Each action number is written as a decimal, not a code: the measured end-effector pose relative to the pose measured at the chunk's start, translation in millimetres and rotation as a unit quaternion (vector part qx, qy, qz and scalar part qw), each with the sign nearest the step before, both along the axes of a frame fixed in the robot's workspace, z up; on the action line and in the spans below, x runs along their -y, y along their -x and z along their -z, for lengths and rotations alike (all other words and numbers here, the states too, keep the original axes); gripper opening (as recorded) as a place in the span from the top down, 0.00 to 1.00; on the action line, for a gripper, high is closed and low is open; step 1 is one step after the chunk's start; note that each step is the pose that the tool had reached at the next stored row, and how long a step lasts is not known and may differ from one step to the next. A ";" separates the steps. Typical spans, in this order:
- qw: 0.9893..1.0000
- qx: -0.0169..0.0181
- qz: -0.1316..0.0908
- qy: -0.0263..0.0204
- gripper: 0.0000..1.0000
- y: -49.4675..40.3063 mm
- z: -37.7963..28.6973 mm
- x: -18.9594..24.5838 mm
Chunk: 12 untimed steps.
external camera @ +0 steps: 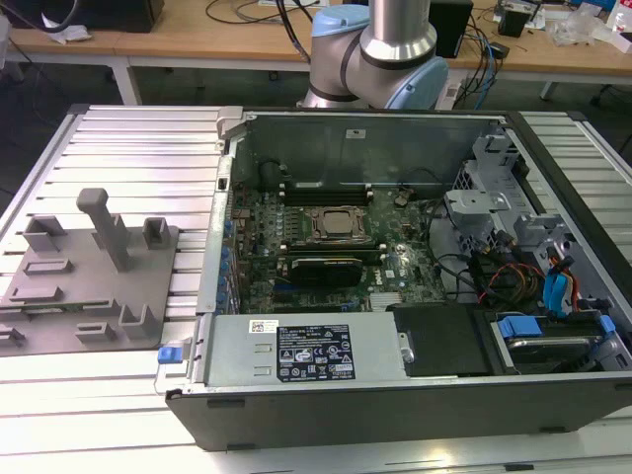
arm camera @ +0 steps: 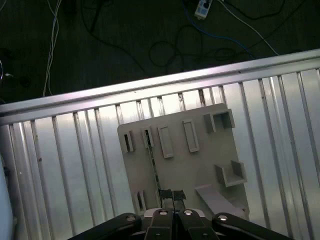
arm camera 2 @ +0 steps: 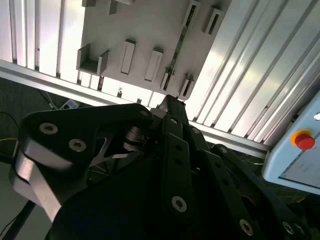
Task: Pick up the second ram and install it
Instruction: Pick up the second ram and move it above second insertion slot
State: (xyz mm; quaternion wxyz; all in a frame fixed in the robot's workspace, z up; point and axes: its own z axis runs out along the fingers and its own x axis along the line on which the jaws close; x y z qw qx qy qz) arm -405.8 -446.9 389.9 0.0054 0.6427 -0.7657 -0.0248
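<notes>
Green, thin second ram (arm camera: 153, 165) on edge in a slot of the grey fixture plate (arm camera: 200, 170) — stiff and light, yet fragile (chips and contacts best left untouched). Best pinched across the long top edge, mid-length. Gripper (arm camera: 173, 195) above it — jaws seemingly pressed together, empty.

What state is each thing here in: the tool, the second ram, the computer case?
tool: shut, empty, above the grey fixture plate.
second ram: standing on edge in its slot on the plate, not yet picked up.
computer case: open, motherboard exposed.
</notes>
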 end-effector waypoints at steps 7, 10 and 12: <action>0.999 0.000 -0.038 0.000 0.89 0.0 0.0 0.0; 0.998 0.000 -0.057 0.003 0.89 0.0 0.0 -0.1; 0.998 0.000 -0.065 0.005 0.89 -0.1 0.1 0.1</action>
